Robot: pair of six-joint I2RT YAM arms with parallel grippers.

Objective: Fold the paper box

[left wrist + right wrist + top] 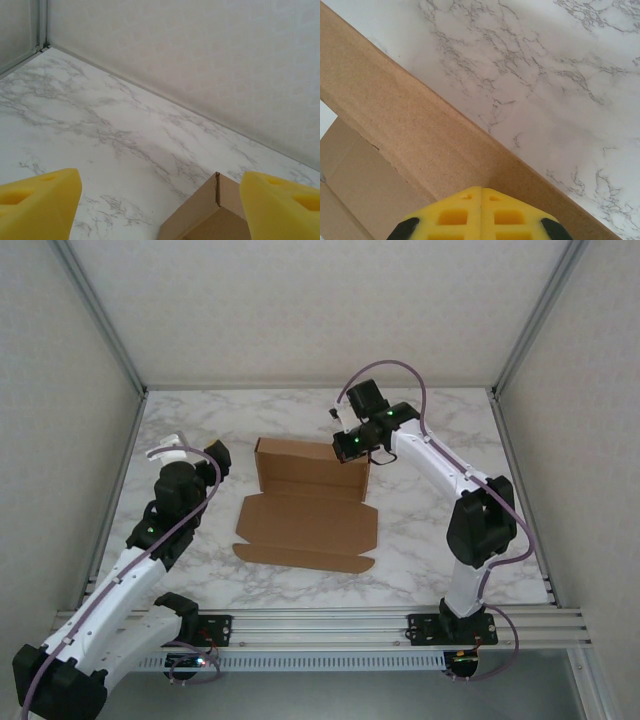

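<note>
The paper box [305, 525] lay in the middle of the table [440, 430], back walls raised, front flap flat. My right pincer [481, 192] was clenched at its far right wall; whether it pinched cardboard I could not tell. My left pincer [160, 182] hung released near the left corner. Light, stiff board, I judged, bending at creases: best taken by a wall edge.

A robot lab cell is indicated: a marble-patterned table [200, 430] is enclosed by white walls [320, 300] on aluminium posts [100, 315], and two arms [125, 575] are bolted to a rail [320, 625].
</note>
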